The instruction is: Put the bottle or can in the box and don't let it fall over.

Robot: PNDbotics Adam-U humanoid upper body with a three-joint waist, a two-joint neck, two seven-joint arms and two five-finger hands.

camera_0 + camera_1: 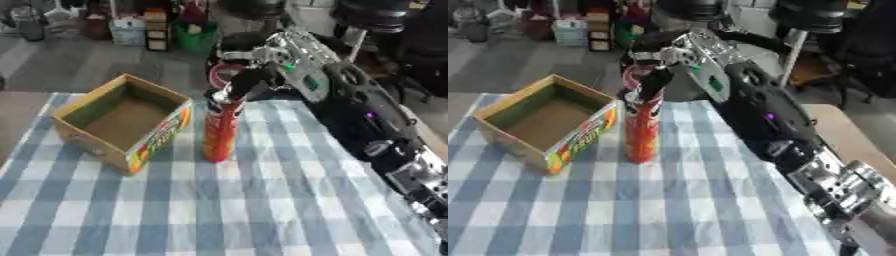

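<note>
Left eye view: the can (219, 131), a tall red tube, stands upright at frame centre on the checked worktop (262, 210), its long axis vertical. The right robot hand (243, 85) comes in from the upper right and sits at the can's top, fingers curled round its upper end. The open box (122, 120) lies just left of the can, near but apart from it.

Right eye view: same layout; the box's near wall is between can and cavity, so the move likely calls for a lift, then a leftward carry. The left robot hand shows in neither view.
</note>
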